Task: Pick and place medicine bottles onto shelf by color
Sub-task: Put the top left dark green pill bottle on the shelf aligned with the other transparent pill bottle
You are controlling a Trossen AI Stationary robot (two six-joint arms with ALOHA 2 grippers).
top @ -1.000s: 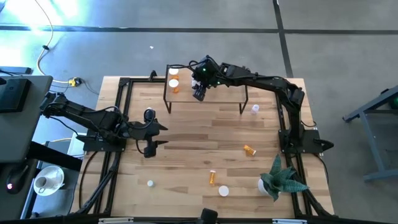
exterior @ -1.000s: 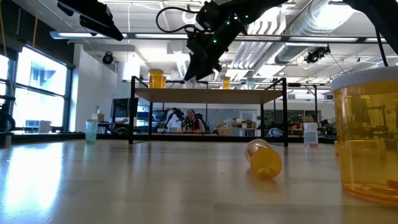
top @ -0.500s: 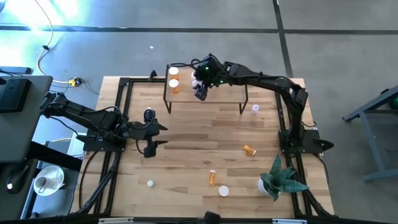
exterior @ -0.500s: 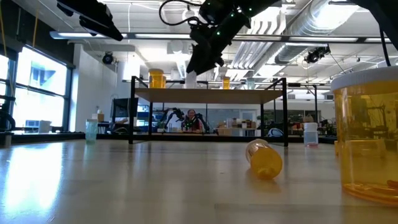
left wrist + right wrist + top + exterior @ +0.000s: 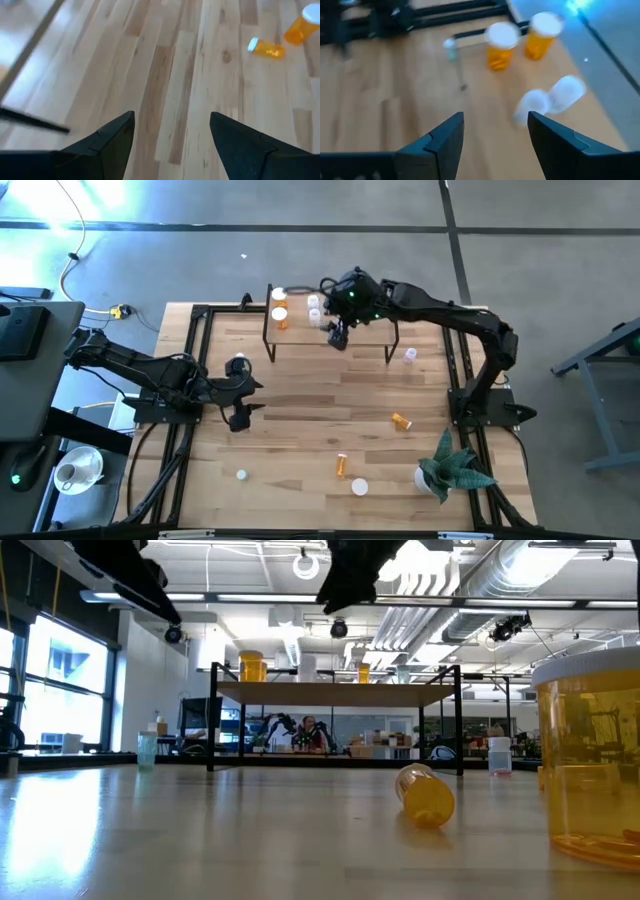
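The shelf (image 5: 355, 320) stands at the table's far side on black legs. On its left part stand two orange bottles (image 5: 280, 307) and two clear bottles (image 5: 315, 309); they also show in the right wrist view as the orange pair (image 5: 520, 40) and the clear pair (image 5: 550, 98). My right gripper (image 5: 338, 337) hangs open and empty above the shelf's middle, just right of the clear bottles (image 5: 495, 130). My left gripper (image 5: 238, 393) is open and empty over the table's left part (image 5: 172, 130). Loose bottles are on the table: clear (image 5: 409, 356), orange (image 5: 400, 420), orange (image 5: 342, 466).
A green spiky plant (image 5: 452, 470) stands at the near right corner. A white-capped bottle (image 5: 359, 487) and a small one (image 5: 241, 474) sit near the front edge. Black frame rails (image 5: 195, 360) run along the table's sides. The low view shows an orange bottle (image 5: 425, 795) lying on its side.
My right gripper has risen from the shelf top and gone toward the table's right edge, away from the clear bottles, which stay standing on the shelf.
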